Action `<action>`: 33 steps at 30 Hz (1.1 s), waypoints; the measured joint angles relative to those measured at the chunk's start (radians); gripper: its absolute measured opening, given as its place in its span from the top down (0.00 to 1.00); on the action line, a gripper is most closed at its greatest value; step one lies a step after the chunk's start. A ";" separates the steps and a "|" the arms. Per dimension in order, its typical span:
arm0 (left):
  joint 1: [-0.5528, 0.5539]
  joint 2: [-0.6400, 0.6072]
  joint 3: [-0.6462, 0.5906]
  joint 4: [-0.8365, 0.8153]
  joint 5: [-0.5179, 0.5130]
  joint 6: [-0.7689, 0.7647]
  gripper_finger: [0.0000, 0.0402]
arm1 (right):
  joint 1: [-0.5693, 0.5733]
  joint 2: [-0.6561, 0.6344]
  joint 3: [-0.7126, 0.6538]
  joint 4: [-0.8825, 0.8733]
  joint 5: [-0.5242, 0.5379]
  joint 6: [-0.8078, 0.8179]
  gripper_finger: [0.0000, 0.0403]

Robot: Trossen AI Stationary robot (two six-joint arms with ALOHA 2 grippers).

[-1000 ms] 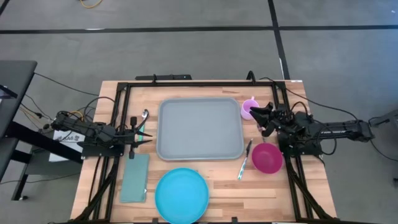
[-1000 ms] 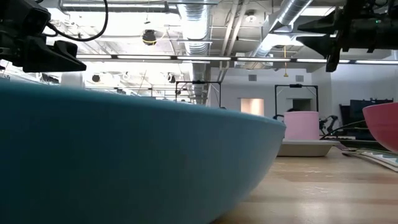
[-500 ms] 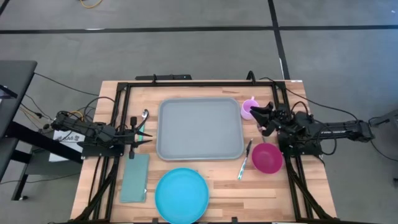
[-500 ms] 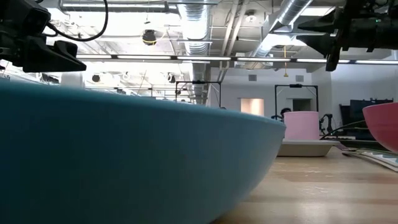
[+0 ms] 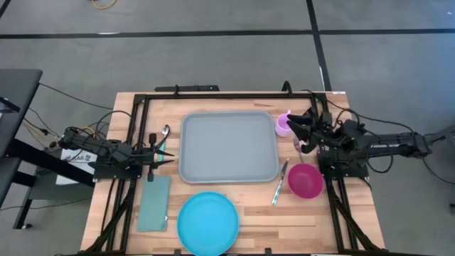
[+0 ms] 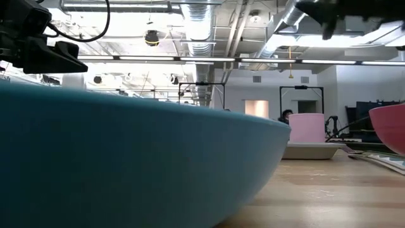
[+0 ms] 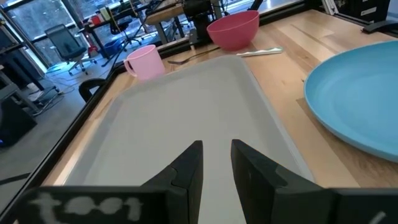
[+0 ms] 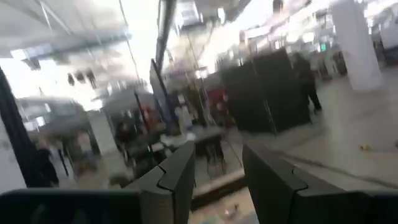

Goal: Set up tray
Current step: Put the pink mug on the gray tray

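Right arm is stretched in from the right edge of the table, and the right gripper (image 5: 298, 128) is hanging up in the air just beside the pink cup (image 5: 284, 124), tipped so its wrist camera looks out at the room rather than down at the table. Its fingers (image 8: 177, 177) are spread with a clear gap, gripping nothing. Left arm is parked low at the left side, the left gripper (image 5: 162, 156) pointing at the tray's left edge, fingers (image 7: 186, 171) only a narrow slit apart and empty too.

The tray (image 5: 227, 147) sits flat in the middle of the wooden table (image 5: 334, 220), toward the far side. It's grey-blue, rectangular, rounded corners, low rim, and it's got nothing on it.

Count-wise, one of each:
- one pink cup at the tray's far right corner
- one magenta bowl (image 5: 305, 180) near the tray's right side
- one blue plate (image 5: 207, 222) just in front of the tray
- one pale teal napkin (image 5: 155, 203) left of the plate
- one utensil (image 5: 279, 183) lying between tray and bowl, and another between bowl and pink cup
- one more utensil (image 5: 163, 136) off the tray's left side, next to the left gripper
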 joint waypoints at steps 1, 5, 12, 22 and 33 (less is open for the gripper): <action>0.000 0.000 0.000 0.000 0.000 0.001 0.81 | -0.001 0.036 0.048 -0.055 0.008 -0.008 0.69; 0.000 0.000 0.000 0.000 0.000 0.006 0.81 | -0.012 0.188 0.220 -0.261 0.141 -0.045 0.68; 0.000 0.000 0.000 0.000 0.000 0.007 0.81 | -0.053 0.398 0.329 -0.332 0.285 -0.054 0.66; 0.000 0.000 0.000 0.000 0.000 0.000 0.81 | -0.141 0.614 0.373 -0.325 0.313 0.006 0.65; 0.000 0.000 0.000 0.000 0.000 0.007 0.81 | -0.147 0.752 0.374 -0.244 0.252 -0.092 0.69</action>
